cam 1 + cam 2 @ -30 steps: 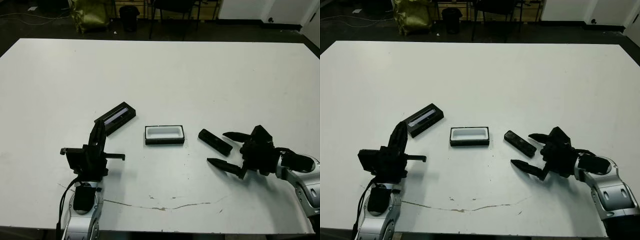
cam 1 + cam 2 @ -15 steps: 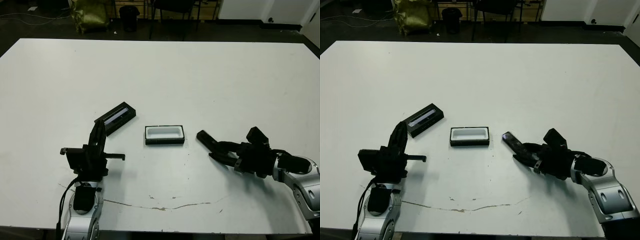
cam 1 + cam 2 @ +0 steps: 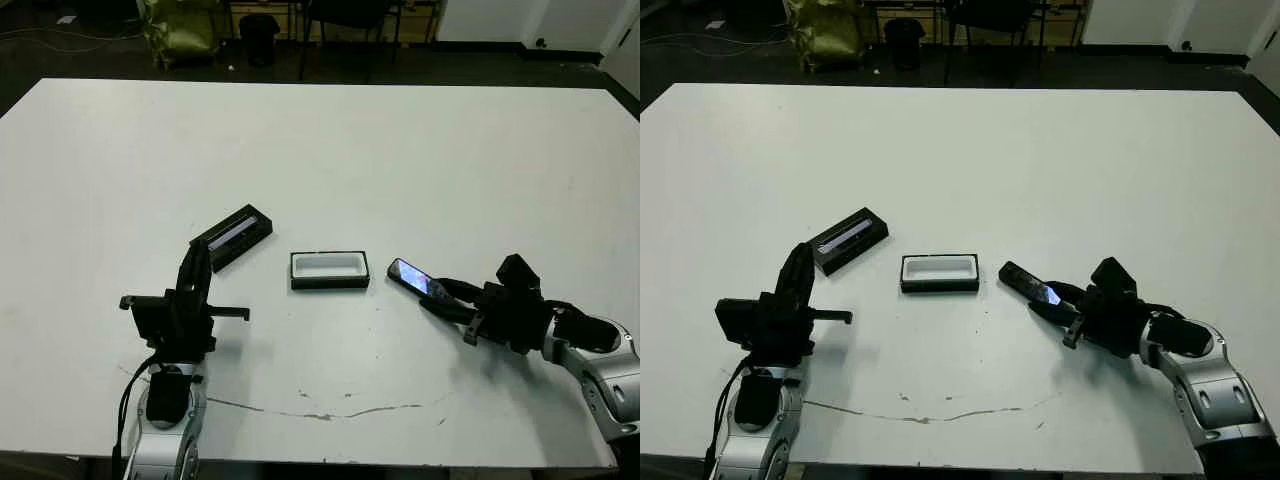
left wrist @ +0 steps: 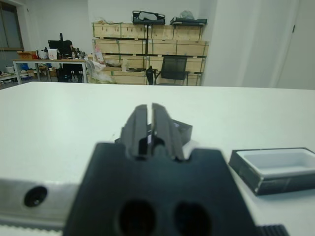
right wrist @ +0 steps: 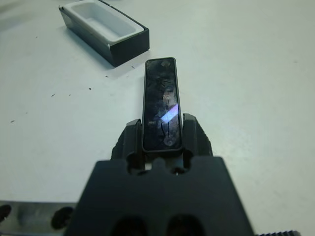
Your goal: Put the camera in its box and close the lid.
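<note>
black camera (image 3: 411, 277) still on desk, right jaws (image 3: 452, 297) clamped

White desk (image 3: 330, 160) spreading wide, open white-lined box (image 3: 329, 270) sitting near its middle, windowed lid (image 3: 233, 236) lying slantwise just left of the box, thin dark crack (image 3: 330, 414) running along the near edge

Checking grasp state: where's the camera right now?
In the head views the camera is on the robot's right side, clamped between the right gripper's fingers, its free end pointing at the open box nearby.
</note>
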You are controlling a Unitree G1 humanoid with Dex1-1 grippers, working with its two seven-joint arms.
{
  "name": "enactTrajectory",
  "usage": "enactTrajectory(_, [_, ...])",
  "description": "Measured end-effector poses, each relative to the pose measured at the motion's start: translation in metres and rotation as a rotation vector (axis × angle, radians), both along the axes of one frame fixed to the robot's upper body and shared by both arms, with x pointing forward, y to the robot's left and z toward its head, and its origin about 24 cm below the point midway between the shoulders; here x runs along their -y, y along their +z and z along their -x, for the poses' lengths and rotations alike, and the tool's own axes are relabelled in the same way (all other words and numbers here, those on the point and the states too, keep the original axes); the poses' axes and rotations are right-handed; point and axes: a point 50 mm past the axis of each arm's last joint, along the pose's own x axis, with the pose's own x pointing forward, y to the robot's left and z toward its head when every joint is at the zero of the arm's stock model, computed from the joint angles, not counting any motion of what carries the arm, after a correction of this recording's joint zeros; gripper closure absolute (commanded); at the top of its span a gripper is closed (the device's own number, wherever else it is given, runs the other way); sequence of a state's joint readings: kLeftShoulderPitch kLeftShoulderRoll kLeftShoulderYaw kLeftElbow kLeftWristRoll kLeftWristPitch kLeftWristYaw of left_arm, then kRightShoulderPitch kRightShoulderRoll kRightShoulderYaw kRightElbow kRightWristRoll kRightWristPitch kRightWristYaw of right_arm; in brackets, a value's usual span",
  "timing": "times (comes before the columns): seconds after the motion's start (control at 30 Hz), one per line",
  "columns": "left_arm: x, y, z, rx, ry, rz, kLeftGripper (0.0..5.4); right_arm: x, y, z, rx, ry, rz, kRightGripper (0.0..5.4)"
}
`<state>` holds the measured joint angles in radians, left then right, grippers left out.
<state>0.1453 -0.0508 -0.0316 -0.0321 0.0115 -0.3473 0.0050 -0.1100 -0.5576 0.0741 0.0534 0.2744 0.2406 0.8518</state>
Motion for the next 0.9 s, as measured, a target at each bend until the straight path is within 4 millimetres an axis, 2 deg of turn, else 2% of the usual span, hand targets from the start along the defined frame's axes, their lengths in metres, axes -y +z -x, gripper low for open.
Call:
enactTrajectory(0.17, [0.000, 0.000, 0.000, -0.001, -0.001, 0.006, 5.40, 0.005, 0.013, -0.009, 0.006, -0.035, 0.051, 4.90])
enactTrajectory(0.3, [0.000, 0.000, 0.000, -0.003, -0.001, 0.008, 5.40, 0.008, 0.039, -0.034, 0.068, -0.015, 0.001, 4.90])
enactTrajectory(0.43, [0.000, -0.001, 0.000, -0.004, 0.000, 0.007, 5.40, 0.007, 0.056, -0.056, 0.088, 0.022, -0.045, 4.90])
enactTrajectory(0.6, [0.001, -0.001, 0.000, -0.004, 0.002, 0.002, 5.40, -0.001, 0.079, -0.082, 0.095, 0.125, -0.065, 4.91])
enactTrajectory(0.9, [0.001, -0.003, 0.000, -0.007, -0.001, 0.014, 5.40, -0.032, 0.097, -0.110, 0.030, 0.387, -0.017, 4.92])
